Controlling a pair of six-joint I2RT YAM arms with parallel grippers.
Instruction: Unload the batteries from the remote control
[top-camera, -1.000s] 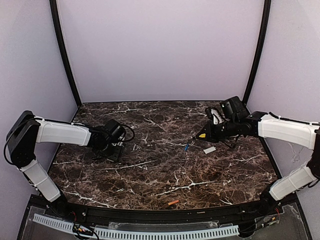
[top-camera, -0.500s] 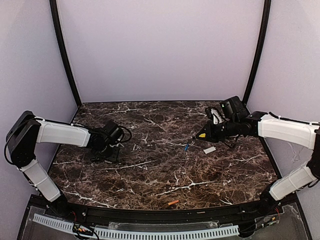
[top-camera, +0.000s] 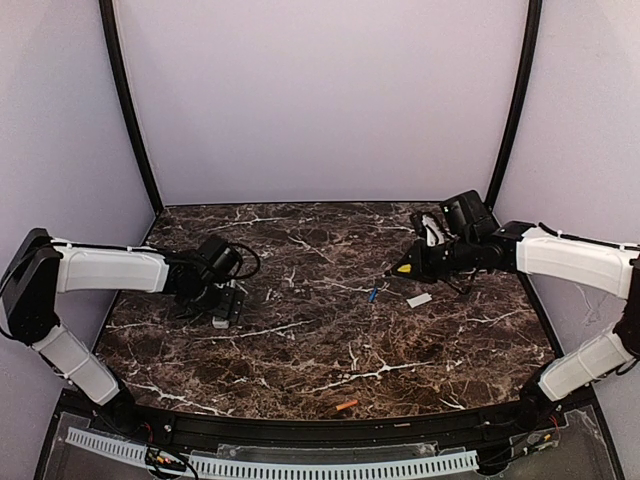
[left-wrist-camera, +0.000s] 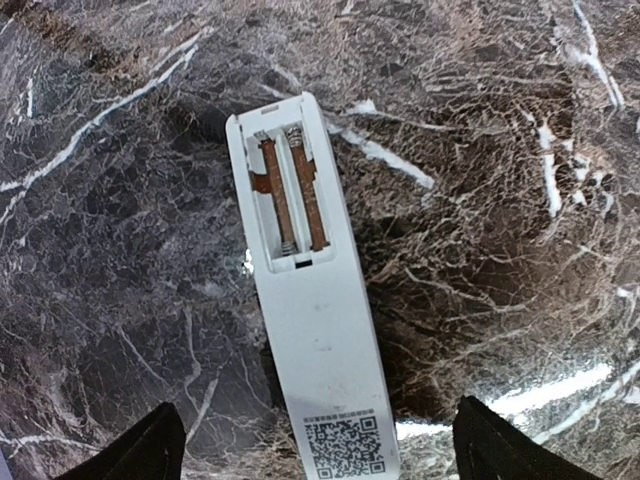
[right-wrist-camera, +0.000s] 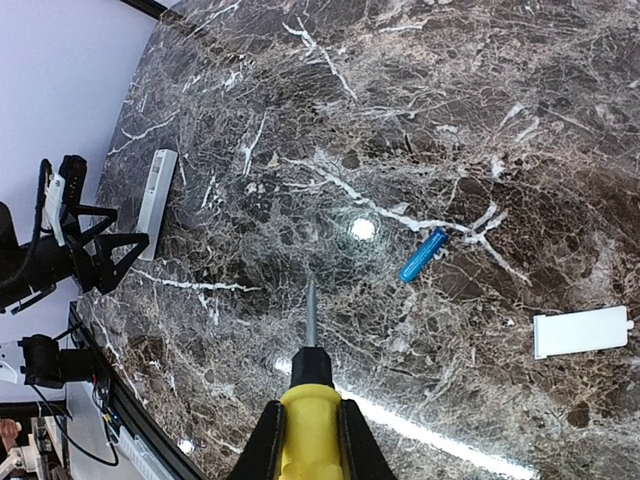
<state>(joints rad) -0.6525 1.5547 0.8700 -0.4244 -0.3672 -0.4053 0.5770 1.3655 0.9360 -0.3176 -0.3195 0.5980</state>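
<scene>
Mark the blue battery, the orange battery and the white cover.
blue battery (right-wrist-camera: 423, 255), right wrist view, mid-body.
orange battery (top-camera: 346, 405), top external view, its middle.
white cover (right-wrist-camera: 580, 332), right wrist view, centre of face.

Dark marble table (top-camera: 330, 350), white veins. At left the remote control (left-wrist-camera: 318, 330) lies flat, back up, batt. bay open. Right of centre: blue battery (right-wrist-camera: 423, 255), w/ white cover (right-wrist-camera: 582, 332) near it, further right. By near edge: orange battery (top-camera: 347, 405), alone.
</scene>
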